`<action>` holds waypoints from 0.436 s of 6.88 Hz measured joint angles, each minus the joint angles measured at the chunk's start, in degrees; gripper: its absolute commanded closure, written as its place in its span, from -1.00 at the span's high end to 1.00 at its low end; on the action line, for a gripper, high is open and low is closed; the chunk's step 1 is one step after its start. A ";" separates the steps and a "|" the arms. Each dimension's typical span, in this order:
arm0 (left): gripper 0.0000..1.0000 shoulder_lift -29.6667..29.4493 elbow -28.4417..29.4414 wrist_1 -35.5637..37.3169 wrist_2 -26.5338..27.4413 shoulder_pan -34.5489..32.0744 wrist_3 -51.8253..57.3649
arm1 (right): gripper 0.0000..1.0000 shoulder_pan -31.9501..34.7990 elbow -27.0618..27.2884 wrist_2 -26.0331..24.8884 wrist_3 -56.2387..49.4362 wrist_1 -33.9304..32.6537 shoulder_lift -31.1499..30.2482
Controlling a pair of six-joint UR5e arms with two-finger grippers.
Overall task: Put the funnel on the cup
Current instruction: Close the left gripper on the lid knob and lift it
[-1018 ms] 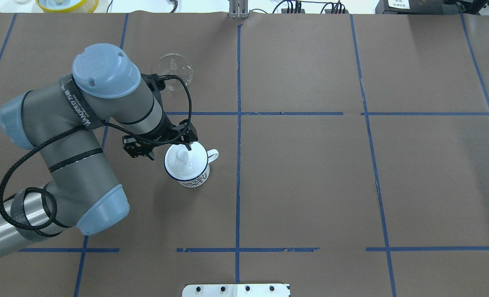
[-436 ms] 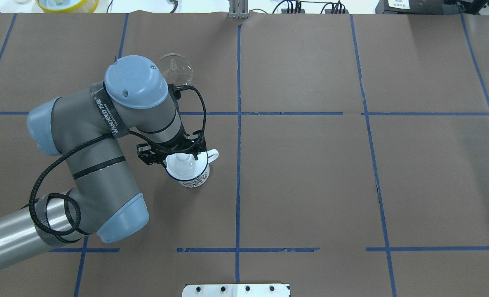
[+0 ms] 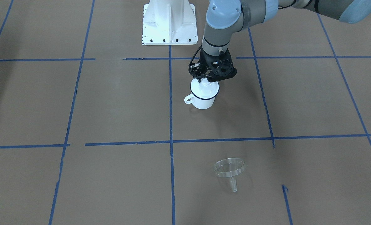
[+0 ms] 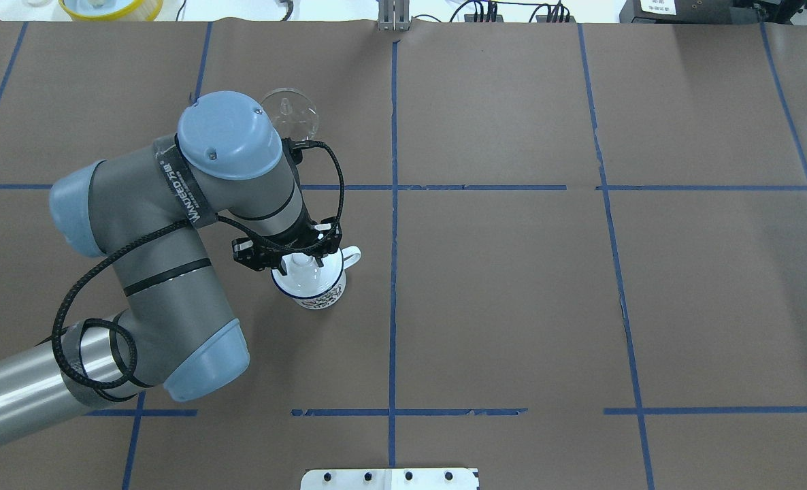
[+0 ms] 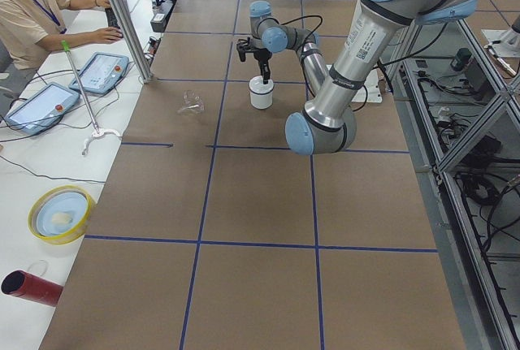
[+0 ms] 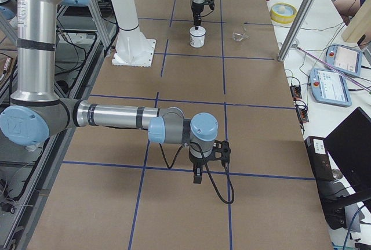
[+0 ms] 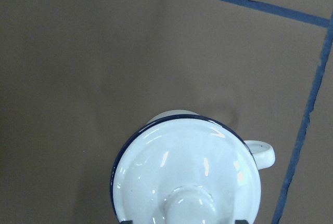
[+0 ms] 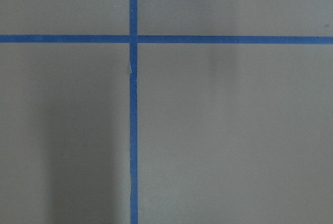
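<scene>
Now, white knobbed lid (image 7: 183,162) atop the cup (image 3: 203,102).

White knobbed lid (image 7: 183,168); blue-taped brown table (image 4: 512,286)

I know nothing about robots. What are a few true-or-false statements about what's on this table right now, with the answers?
1. The cup has a white lid on it. True.
2. The funnel rests on the cup. False: it lies on the table, well apart from the cup.
3. The left gripper is right above the lid's knob. True.
4. The right gripper holds the funnel. False: it hangs over the table far from the funnel.
5. The cup is tipped over. False: it stands upright.
</scene>
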 measured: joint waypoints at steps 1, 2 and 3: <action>0.17 0.06 0.00 -0.06 0.30 0.00 0.21 | 1.00 0.00 0.00 0.00 0.00 0.00 0.00; 0.17 0.08 0.00 -0.08 0.90 -0.01 0.36 | 1.00 0.00 0.00 0.00 0.00 0.00 0.00; 0.17 0.10 0.03 -0.11 1.43 -0.02 0.44 | 1.00 0.00 -0.01 0.00 0.00 0.00 0.00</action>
